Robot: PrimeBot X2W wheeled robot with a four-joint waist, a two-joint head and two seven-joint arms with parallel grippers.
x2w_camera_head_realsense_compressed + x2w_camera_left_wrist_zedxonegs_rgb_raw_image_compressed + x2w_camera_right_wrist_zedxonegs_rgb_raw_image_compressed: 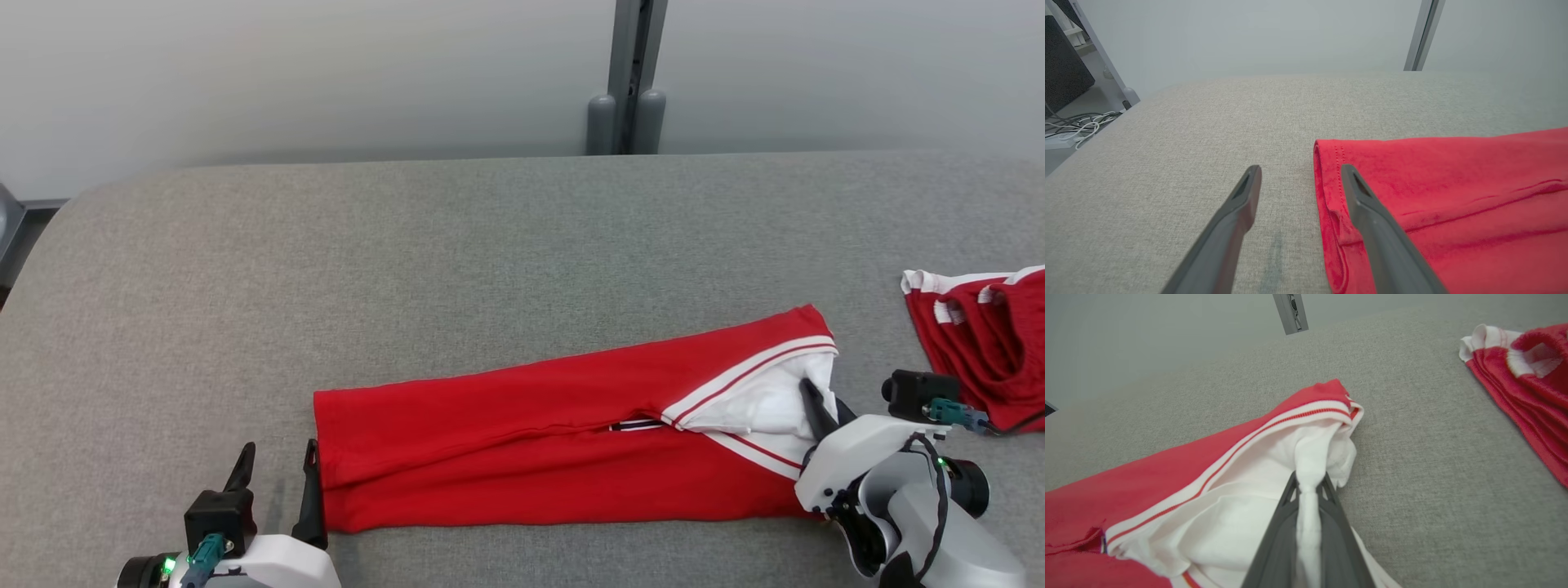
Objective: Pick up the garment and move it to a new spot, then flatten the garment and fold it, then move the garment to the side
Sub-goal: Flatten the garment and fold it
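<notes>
Head view, garment: red-and-white garment point(531, 441) lies folded long, hem point(322, 457) at 8 o'clock, white-trimmed end at 4 o'clock.
Head view, claws: left claw point(279, 447) released, just beside the hem; right claw point(808, 392) clenched in the white cloth.
Head view, risk: second garment point(988, 343) at 3 o'clock, apart; a carry that way could snag it.
Head view, setting: grey woven surface point(490, 245), rounded corner at 10 o'clock; pale wall point(245, 73), post point(629, 82) at 12 o'clock.
Left wrist view, risk: one finger over the hem, the other over bare surface, nothing gripped; if the right end alone lifts, the fold likely slides open.
Left wrist view, setting: cables point(1077, 122) beyond the surface edge at 9 o'clock.
Right wrist view, risk: pinch takes a thin twist of white inner cloth, not every layer; layers may peel apart, or the twist slip free.
Right wrist view, setting: coarse weave, likely to drag on trailing fabric.
</notes>
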